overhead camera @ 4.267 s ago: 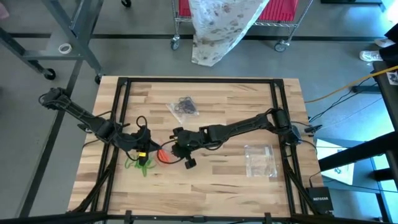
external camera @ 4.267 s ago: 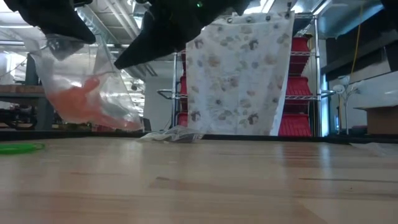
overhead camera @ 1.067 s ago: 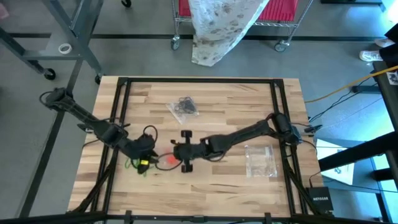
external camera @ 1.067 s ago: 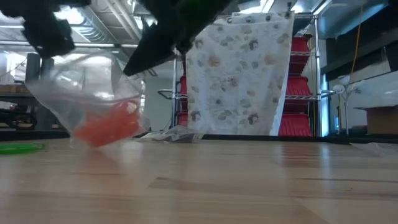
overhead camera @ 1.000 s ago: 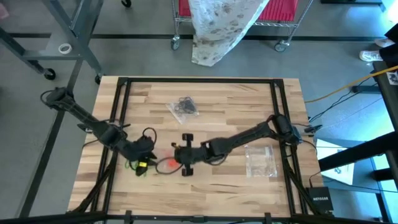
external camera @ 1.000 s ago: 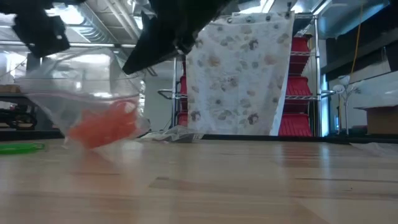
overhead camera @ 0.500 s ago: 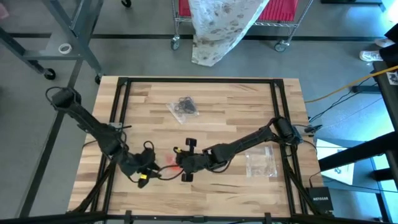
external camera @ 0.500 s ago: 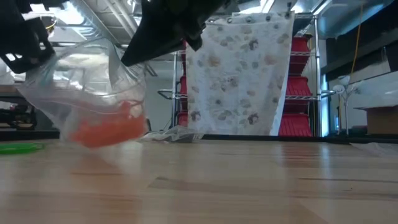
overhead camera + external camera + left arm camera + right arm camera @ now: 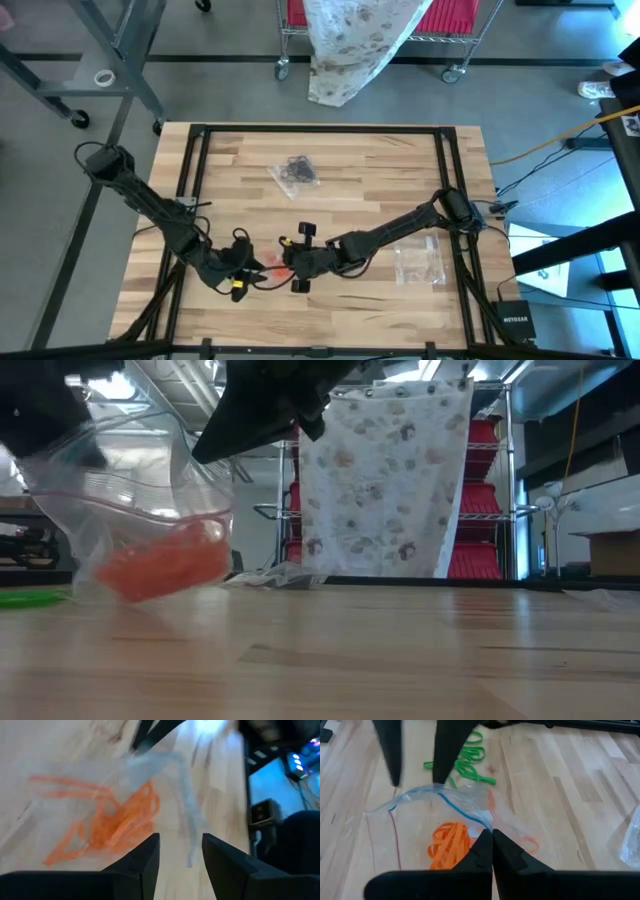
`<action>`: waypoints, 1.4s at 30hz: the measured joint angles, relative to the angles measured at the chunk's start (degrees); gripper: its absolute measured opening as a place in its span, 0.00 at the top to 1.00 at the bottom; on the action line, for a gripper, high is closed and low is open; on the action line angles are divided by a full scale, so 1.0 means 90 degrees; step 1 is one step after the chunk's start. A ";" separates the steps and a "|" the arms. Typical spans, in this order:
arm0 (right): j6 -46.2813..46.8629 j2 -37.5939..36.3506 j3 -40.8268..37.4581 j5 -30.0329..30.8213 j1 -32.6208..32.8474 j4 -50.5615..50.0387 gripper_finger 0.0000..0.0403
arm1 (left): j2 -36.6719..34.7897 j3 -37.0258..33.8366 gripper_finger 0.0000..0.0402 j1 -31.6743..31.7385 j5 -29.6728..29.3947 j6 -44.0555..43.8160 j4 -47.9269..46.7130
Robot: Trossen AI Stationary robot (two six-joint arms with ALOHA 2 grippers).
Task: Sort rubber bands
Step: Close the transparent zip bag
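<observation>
A clear zip bag (image 9: pixel 435 820) holding a bunch of orange rubber bands (image 9: pixel 451 847) hangs between my two grippers near the table's front, left of centre (image 9: pixel 268 262). My right gripper (image 9: pixel 491 832) is shut on the bag's rim. My left gripper (image 9: pixel 180 840) is open at the bag's mouth, one finger on either side of the far rim (image 9: pixel 415 794). Green rubber bands (image 9: pixel 470 762) lie loose on the wood beyond the bag. My right gripper pinches the bag's rim at its blue zip line (image 9: pixel 481 822) between its two fingertips, coming slanting down from the table's right. The bag hangs below the fingers with its mouth open, and its bottom with the orange bunch (image 9: pixel 160 570) is down at the table top. My left gripper has the bag's far rim between its open fingers; whether they touch it I cannot tell.
A clear bag with black rubber bands (image 9: pixel 296 172) lies toward the table's far side. Another clear bag (image 9: pixel 418 260) lies at the right, beside my right arm. Bare wood shows at the far right and near right.
Both grippers have moved toward the table's near edge, taking the bag along between them. The bag's mouth has spread wider, and the orange bunch has stayed in its bottom, low over the table.
</observation>
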 joint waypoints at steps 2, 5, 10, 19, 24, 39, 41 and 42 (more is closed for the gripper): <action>-0.0003 0.0000 0.0000 -0.0004 0.0000 -0.0001 1.00 | -0.0095 0.0107 0.65 0.0003 -0.0024 0.0384 -0.0036; -0.0048 0.0000 0.0000 -0.0090 0.0000 0.0003 1.00 | -0.0176 0.0298 0.65 0.0017 -0.0089 0.1119 -0.0377; -0.0543 0.0000 0.0000 -0.0334 0.0000 0.0006 1.00 | -0.0174 0.0333 0.65 0.0024 -0.0177 0.2473 -0.0754; -0.1560 0.0000 0.0000 -0.0856 -0.0184 0.0562 1.00 | 0.0037 0.0337 0.65 0.0255 -0.0176 0.4475 -0.0695; -0.2086 0.0000 0.0001 -0.1348 -0.0310 0.0894 1.00 | 0.0076 0.0337 0.65 0.0375 -0.0162 0.4690 -0.0556; -0.1868 0.0002 0.0002 -0.1501 -0.0330 0.0484 1.00 | -0.0018 0.0321 0.64 0.0424 0.0012 0.3681 -0.0675; -0.1868 0.0002 0.0002 -0.1501 -0.0330 0.0474 1.00 | -0.0008 0.0270 0.62 0.0424 0.0114 0.3703 -0.0691; -0.1868 0.0002 0.0002 -0.1501 -0.0330 0.0474 1.00 | -0.0006 0.0267 0.60 0.0423 0.0118 0.3687 -0.0732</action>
